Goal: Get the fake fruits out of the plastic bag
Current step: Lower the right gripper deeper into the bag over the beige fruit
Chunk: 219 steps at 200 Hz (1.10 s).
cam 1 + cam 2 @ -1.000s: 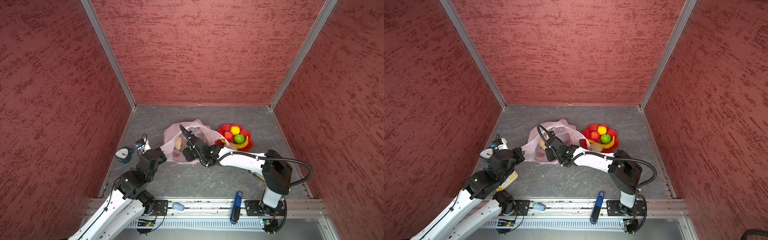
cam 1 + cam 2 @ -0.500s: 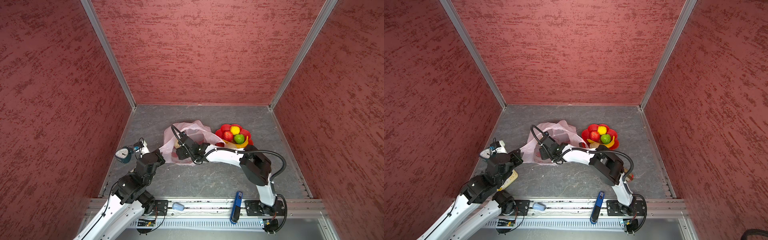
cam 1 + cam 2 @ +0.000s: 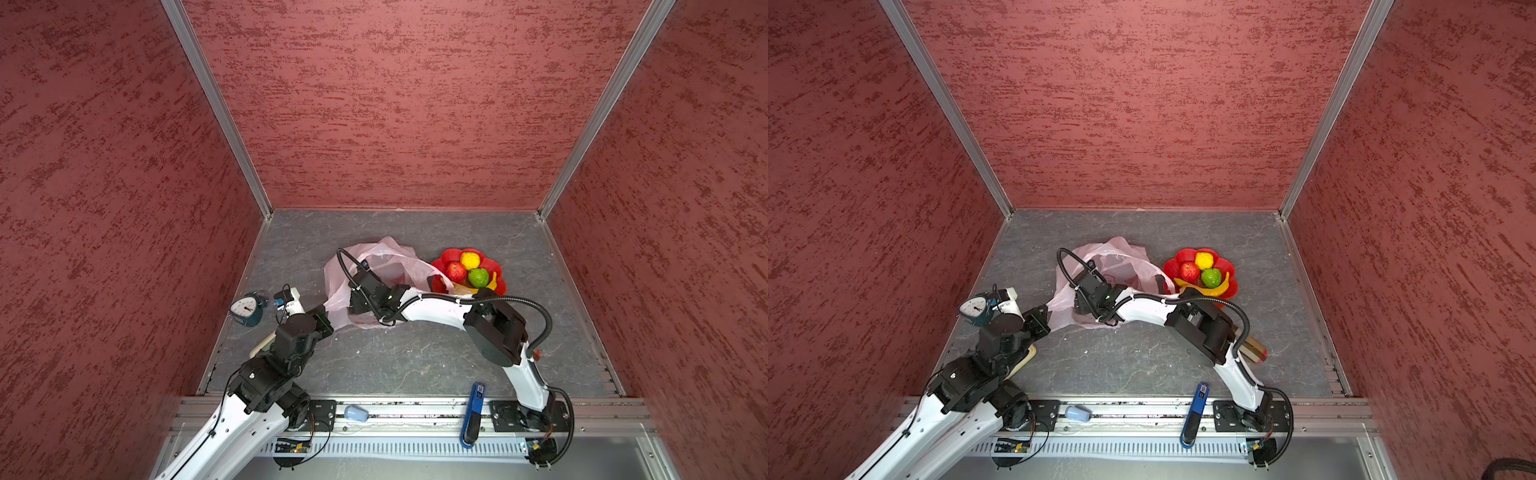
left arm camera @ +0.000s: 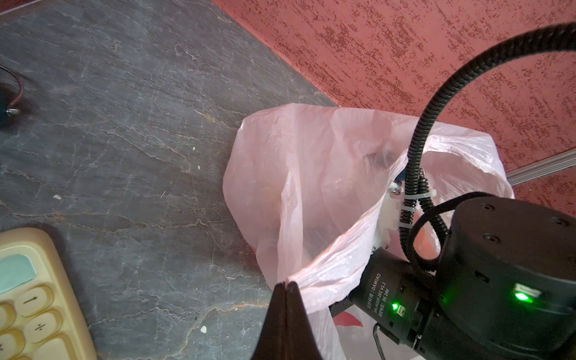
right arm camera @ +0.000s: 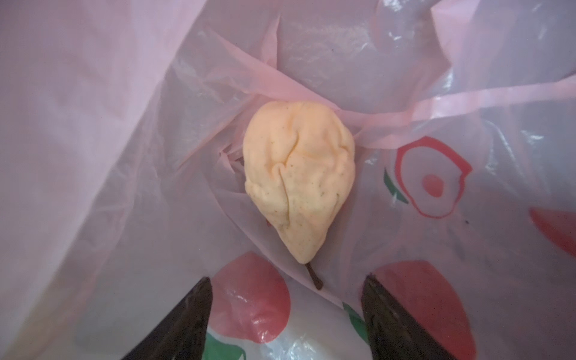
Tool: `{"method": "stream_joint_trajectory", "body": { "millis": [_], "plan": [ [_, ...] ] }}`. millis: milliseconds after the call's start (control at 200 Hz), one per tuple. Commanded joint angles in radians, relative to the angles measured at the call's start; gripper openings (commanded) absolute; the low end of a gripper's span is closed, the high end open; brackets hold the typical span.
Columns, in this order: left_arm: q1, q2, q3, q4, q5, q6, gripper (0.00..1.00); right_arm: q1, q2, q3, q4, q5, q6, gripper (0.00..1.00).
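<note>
On the grey tabletop (image 3: 395, 365), the pink plastic bag (image 3: 386, 259) lies beside a red dish (image 3: 440, 266) of fake fruits (image 3: 478, 277). The left claw (image 4: 285, 285) is clenched on the bag's rim. The right claw (image 5: 286, 279), spread wide inside it, faces a beige lumpy fruit (image 5: 299, 180).

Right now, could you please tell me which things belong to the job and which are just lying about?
Job: plastic bag; beige lumpy fruit inside it; red apple, yellow fruit, green fruit, banana, already out; left gripper shut on the bag; right gripper open inside it.
Lying about: red dish under the fruits, alarm clock, calculator, blue tool, pale blue cup.
</note>
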Motion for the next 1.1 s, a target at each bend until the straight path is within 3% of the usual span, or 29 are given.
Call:
{"method": "stream_joint_trajectory", "body": {
  "millis": [0, 1092],
  "plan": [
    [-0.006, -0.016, -0.006, 0.031, 0.023, 0.025, 0.04, -0.004, 0.024, 0.054, 0.039, 0.049, 0.023, 0.77],
    [-0.006, -0.064, -0.021, 0.008, 0.029, 0.037, 0.04, -0.028, 0.181, 0.178, 0.045, 0.064, 0.022, 0.72]
  ]
}}
